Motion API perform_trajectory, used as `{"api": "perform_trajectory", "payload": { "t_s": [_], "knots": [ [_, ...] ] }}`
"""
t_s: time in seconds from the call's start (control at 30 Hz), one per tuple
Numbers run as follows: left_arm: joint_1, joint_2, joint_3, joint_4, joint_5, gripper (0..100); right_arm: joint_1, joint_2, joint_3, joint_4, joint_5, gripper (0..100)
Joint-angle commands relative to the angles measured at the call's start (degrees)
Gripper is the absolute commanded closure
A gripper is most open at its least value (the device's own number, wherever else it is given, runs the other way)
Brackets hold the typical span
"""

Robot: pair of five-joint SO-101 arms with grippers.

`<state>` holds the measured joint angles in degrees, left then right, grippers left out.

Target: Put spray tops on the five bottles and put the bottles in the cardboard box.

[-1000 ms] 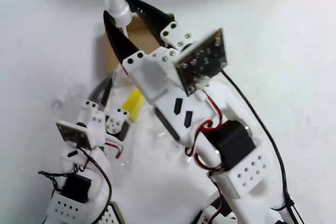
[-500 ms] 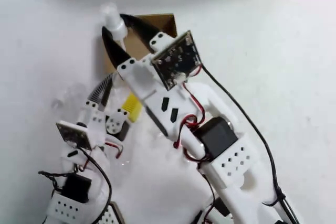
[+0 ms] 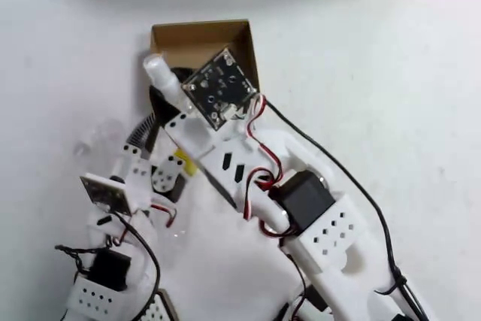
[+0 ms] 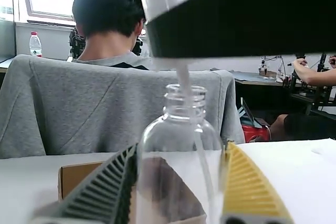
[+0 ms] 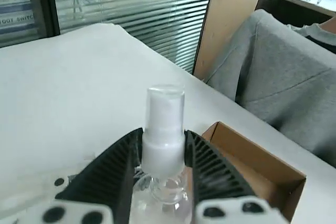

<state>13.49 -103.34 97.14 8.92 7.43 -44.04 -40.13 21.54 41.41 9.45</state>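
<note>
There is one clear see-through plastic bottle (image 4: 181, 103). Above it is a white plastic spray top (image 5: 165, 103) with a white dip tube. Behind sits a plain brown cardboard box (image 3: 199, 35). On the left gripper (image 4: 181, 150), one dark grey ribbed finger (image 4: 105, 192) and one yellow ribbed finger (image 4: 247, 192). On the right gripper (image 5: 163, 135), both fingers are black with ribbed inner faces on a white base. All of it is on a plain white table (image 3: 376, 58). The arm shells (image 3: 331, 238) are white, motors black, wires red and black. The square camera board (image 3: 218, 88) is dark with silver dots. There is grey cloth (image 4: 79, 108) behind the table.
</note>
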Motion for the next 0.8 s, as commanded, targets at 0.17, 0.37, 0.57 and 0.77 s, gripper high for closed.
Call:
{"api": "perform_trajectory", "payload": {
  "t_s": [0.17, 0.37, 0.57, 0.77],
  "knots": [
    [0.3, -1.1, -0.2, -0.4, -0.7, 98, -0.5, 6.2, -14.4, 17.0, -3.9, 82.6],
    [0.3, -1.1, -0.2, -0.5, -0.7, 98, -0.6, 9.3, -26.9, 24.2, -4.6, 83.2],
    [-1.0, -1.1, -0.2, -0.5, -0.5, 98, -0.4, 11.7, -38.0, 30.5, -4.6, 83.2],
    [-1.5, -1.1, -0.2, -0.5, -0.4, 98, 0.5, 13.2, -41.0, 29.0, -4.7, 85.4]
  ]
}}
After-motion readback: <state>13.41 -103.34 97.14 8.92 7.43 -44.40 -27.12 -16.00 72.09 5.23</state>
